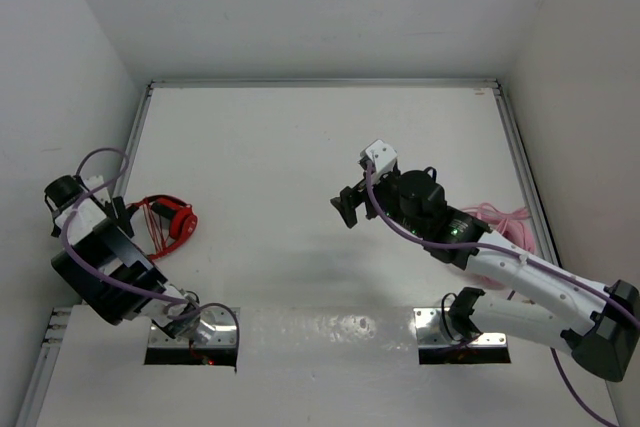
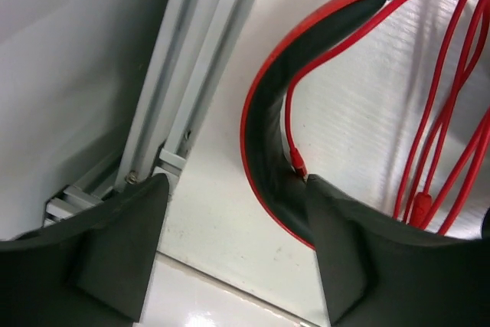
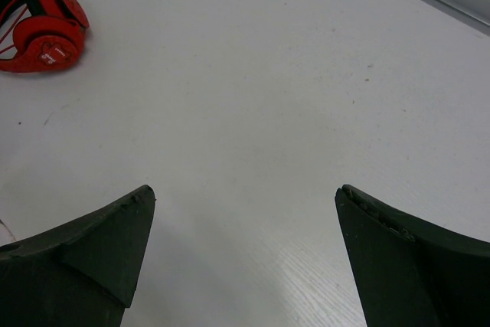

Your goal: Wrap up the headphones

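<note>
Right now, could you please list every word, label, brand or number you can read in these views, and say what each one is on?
No text can be read in any view.
The headphones carry a small pale mark on the near ear cup in the right wrist view, but it is too small and blurred to read.

Overhead plus two wrist views (headphones [image 1: 170, 219] shared)

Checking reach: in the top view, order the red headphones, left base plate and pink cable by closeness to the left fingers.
1. Red headphones, right beside the left fingers.
2. Left base plate, at the near edge.
3. Pink cable, far right.
</note>
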Robot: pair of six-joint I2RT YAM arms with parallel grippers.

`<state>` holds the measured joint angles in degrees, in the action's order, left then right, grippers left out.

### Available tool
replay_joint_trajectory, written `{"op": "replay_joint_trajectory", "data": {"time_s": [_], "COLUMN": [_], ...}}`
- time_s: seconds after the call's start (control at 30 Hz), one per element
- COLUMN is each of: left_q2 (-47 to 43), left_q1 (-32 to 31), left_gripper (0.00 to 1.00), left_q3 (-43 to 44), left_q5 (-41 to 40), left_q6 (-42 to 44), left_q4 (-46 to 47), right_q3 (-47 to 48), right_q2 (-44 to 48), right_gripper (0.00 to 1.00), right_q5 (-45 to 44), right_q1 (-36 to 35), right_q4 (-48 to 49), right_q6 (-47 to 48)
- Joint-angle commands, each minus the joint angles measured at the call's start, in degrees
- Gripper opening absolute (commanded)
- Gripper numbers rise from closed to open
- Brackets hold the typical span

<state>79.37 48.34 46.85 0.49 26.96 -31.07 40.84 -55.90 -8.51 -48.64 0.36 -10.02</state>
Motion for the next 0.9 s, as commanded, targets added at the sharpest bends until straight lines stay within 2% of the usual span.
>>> {"op": "replay_joint_trajectory", "data": {"time_s": [0.0,0.03,0.13,0.2,0.23,0.33,0.4,0.43,0.47,0.57,0.7,0.87], "left_q2": [-1.24,-1.24,-1.15,-1.06,-0.98,-0.71,-0.19,0.08,0.95,2.97,5.70,8.08], "left_q1": [0.35,0.27,0.27,0.18,0.27,0.18,0.09,-0.08,-0.35,-2.27,-4.12,-8.95], "left_gripper": [0.64,0.55,0.51,0.52,0.58,0.65,0.66,0.67,0.67,0.70,0.74,0.78], "left_q3": [2.45,2.98,5.87,7.55,9.38,14.56,17.82,19.58,23.60,32.12,42.58,53.42], "left_q5": [1.08,1.96,5.92,7.77,8.20,9.96,11.28,11.46,10.85,6.91,2.15,-5.06], "left_q6": [0.82,0.55,-0.85,-1.47,-1.56,-2.44,-2.61,-2.53,-2.35,-1.12,0.72,1.60], "left_q4": [-0.66,-0.66,-2.15,-3.82,-4.34,-7.06,-8.12,-9.52,-10.41,-13.39,-17.79,-23.50], "right_q3": [1.44,1.26,1.43,1.26,1.17,0.99,2.83,3.97,5.29,9.95,12.50,15.06], "right_q2": [0.44,0.44,0.44,0.44,0.61,1.49,1.50,1.06,0.36,-2.02,-1.32,-2.37], "right_gripper": [0.99,0.99,0.99,0.99,0.99,0.99,0.99,0.99,0.99,0.99,0.99,0.99], "right_q5": [0.25,0.34,0.43,0.43,0.34,-2.28,-7.10,-10.44,-17.43,-24.34,-25.49,-19.63], "right_q1": [-0.40,-0.40,-0.40,-0.49,-0.40,-0.40,-0.31,-0.14,0.30,4.59,16.52,31.20], "right_q4": [1.66,1.66,0.96,0.87,0.96,0.26,-2.53,-7.87,-11.23,-23.45,-33.64,-41.74], "right_q6": [1.06,1.14,1.06,0.71,0.62,-0.78,-2.28,-2.37,-2.63,-5.25,-11.50,-17.57]}}
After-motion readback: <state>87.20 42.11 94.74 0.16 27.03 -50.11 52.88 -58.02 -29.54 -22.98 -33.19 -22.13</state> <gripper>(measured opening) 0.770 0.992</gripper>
